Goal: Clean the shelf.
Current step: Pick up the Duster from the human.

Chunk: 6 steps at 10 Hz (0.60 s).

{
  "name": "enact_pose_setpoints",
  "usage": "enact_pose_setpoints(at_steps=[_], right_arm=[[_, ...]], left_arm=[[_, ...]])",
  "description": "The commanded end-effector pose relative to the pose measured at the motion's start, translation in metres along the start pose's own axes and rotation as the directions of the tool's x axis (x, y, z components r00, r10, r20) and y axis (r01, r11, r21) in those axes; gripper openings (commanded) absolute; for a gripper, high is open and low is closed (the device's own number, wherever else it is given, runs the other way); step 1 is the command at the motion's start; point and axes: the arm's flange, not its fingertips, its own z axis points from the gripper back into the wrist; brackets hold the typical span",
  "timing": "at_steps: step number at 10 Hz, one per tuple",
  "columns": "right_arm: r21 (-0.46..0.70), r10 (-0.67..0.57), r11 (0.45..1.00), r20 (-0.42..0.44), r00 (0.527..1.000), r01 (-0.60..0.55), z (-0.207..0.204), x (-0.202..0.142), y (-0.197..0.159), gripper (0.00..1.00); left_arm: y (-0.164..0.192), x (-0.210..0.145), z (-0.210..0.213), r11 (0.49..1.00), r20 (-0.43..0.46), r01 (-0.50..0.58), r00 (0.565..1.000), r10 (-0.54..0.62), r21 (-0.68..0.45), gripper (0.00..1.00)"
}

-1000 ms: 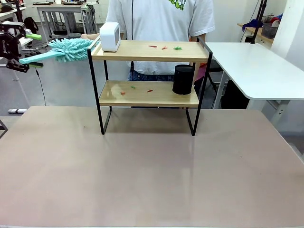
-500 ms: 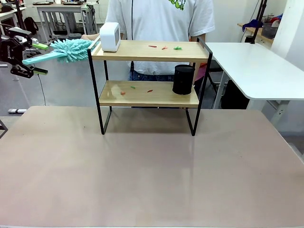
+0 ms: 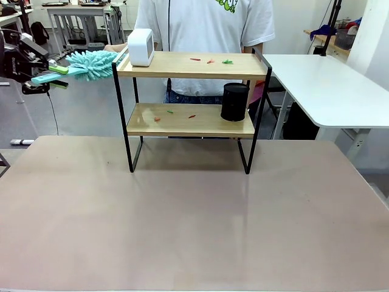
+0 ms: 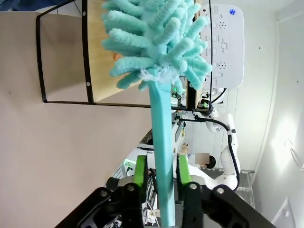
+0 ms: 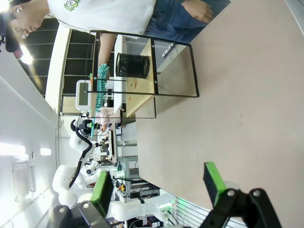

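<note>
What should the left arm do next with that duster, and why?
Probably swing the duster right, over the top board of the shelf: the left gripper is shut on its handle, its head hangs off the left end, and coloured scraps lie on that board past the white box.

Site: indoor robotics lab or workshop, not a home.

- Near: a large tan desk (image 3: 194, 213) takes up the foreground.
- Right: a plain white desk (image 3: 328, 85) butts against a white wall (image 3: 374, 36).
- Far left: metal-frame benches (image 3: 79, 21) carry gear and wiring.
- Far right: a wooden bench (image 3: 319, 36) holds a bin of clutter (image 3: 345, 38), beside a black pole (image 3: 332, 27).
- Floor: the hard grey floor (image 3: 85, 115) has a thin black cable (image 3: 52, 106) hanging over it.
- Overhead: bright lights (image 5: 26, 58).
</note>
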Motion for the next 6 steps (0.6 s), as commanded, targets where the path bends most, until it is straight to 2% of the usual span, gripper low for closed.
enact_pose_setpoints(at_steps=[1, 6], right_arm=[[0.021, 0.028, 0.999, 0.01, 1.0, -0.028, -0.0025, 0.0008, 0.0009, 1.0], [0.021, 0.028, 0.999, 0.01, 1.0, -0.028, -0.0025, 0.0008, 0.0009, 1.0]], left_arm=[[-0.0003, -0.006, -0.0043, 1.0, 0.003, 0.022, 1.0, -0.022, -0.014, 0.0], [0.0022, -0.0147, -0.0027, 0.998, -0.004, 0.05, 0.999, -0.05, -0.034, 0.0]])
